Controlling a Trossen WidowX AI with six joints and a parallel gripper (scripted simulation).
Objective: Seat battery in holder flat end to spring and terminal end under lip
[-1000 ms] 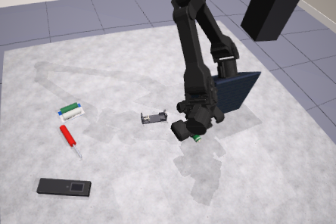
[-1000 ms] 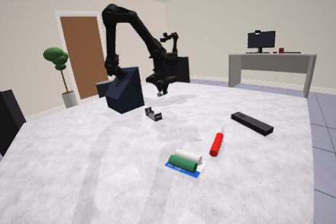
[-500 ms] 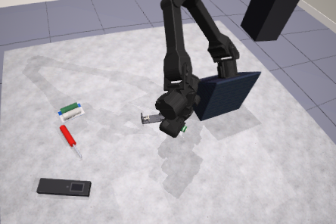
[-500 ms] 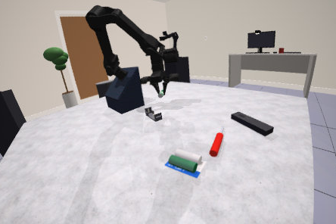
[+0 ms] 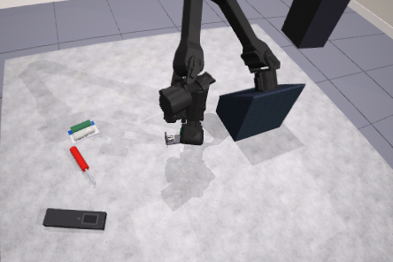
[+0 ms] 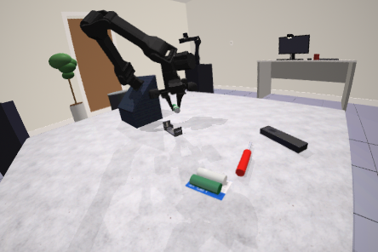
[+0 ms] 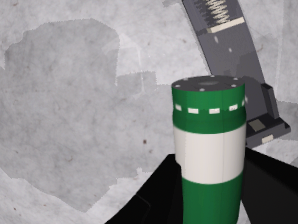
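The battery [image 7: 209, 155] [image 6: 176, 109], green with a white band, is between the fingers of my gripper [image 7: 205, 160] [image 6: 176, 106], which is shut on it. Its dark flat end points up the wrist view; its terminal end is out of that view. The grey holder [image 7: 237, 57] [image 6: 174, 129] [image 5: 170, 140] lies on the table, apart from and below the battery. In the wrist view its spring [image 7: 218, 11] is at the top and its other end [image 7: 274, 125] at the right, slanted relative to the battery. In the top view the gripper hides most of the battery and part of the holder.
A dark blue slanted block [image 5: 262, 112] [image 6: 142, 106] stands near the arm. A red screwdriver [image 5: 79, 158] [image 6: 243, 163], a black flat device [image 5: 63, 219] [image 6: 283, 139] and a green cylinder [image 5: 82, 126] [image 6: 205, 183] beside a white cylinder [image 5: 84, 133] [image 6: 212, 175] lie farther off.
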